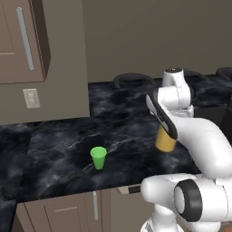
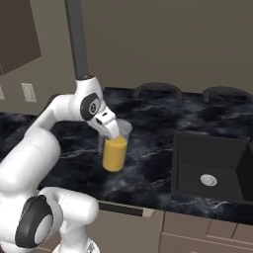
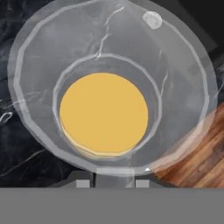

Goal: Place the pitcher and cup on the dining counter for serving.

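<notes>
The pitcher [image 2: 115,154], a clear vessel of orange-yellow liquid, stands upright near the front edge of the black marble dining counter [image 2: 148,123]. My gripper [image 2: 110,129] comes down on its near side at the rim. From above, the hand view looks into the pitcher [image 3: 103,114], and my gripper [image 3: 112,181] has its two tips closed in on a clear tab of the wall. The small green cup [image 1: 98,157] stands upright on the same slab, well left of the pitcher [image 1: 165,141] and clear of the arm.
An inset dark sink [image 2: 210,168] lies right of the pitcher. Dark stools [image 2: 157,89] line the counter's far side. A wall cabinet [image 1: 22,41] and outlet [image 1: 31,98] are at the left. Cabinet doors [image 1: 68,210] sit under the front edge.
</notes>
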Available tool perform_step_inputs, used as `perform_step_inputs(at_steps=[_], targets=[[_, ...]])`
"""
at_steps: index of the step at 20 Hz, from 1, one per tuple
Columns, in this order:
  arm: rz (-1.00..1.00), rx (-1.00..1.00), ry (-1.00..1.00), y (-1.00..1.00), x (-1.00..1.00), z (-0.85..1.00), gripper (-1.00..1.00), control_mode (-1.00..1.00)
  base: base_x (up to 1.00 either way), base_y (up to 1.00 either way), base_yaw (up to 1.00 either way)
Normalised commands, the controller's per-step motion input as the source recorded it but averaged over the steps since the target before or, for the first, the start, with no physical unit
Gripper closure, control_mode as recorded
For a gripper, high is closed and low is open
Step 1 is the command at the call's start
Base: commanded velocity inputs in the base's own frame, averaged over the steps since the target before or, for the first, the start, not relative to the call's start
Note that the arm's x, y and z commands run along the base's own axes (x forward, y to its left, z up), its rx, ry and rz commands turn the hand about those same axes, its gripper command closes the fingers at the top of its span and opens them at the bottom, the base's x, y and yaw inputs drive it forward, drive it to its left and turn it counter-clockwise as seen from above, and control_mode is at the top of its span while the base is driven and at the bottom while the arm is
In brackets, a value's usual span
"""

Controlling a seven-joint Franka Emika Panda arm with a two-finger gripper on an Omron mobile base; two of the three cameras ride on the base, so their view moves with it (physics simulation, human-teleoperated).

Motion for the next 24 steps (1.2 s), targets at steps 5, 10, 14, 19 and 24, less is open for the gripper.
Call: perform_step_inputs(at_steps=[5, 10, 14, 19, 24], targets=[[0.07, -0.03, -0.26, 0.07, -0.51, 0.81, 1.0, -1.0, 0.0, 0.0, 0.0], [0.05, -0.06, -0.26, 0.15, -0.36, 0.91, 1.0, -1.0, 0.0, 0.0, 0.0], [0.15, -0.08, -0.18, 0.16, -0.29, 0.67, 1.0, -1.0, 0.0, 0.0, 0.0], [0.07, -0.05, -0.1, 0.05, -0.16, 0.07, 1.0, -1.0, 0.0, 0.0, 0.0], [0.0, 0.0, 0.0, 0.0, -0.02, 0.0, 1.0, 1.0, -0.24, 0.0, 0.0]])
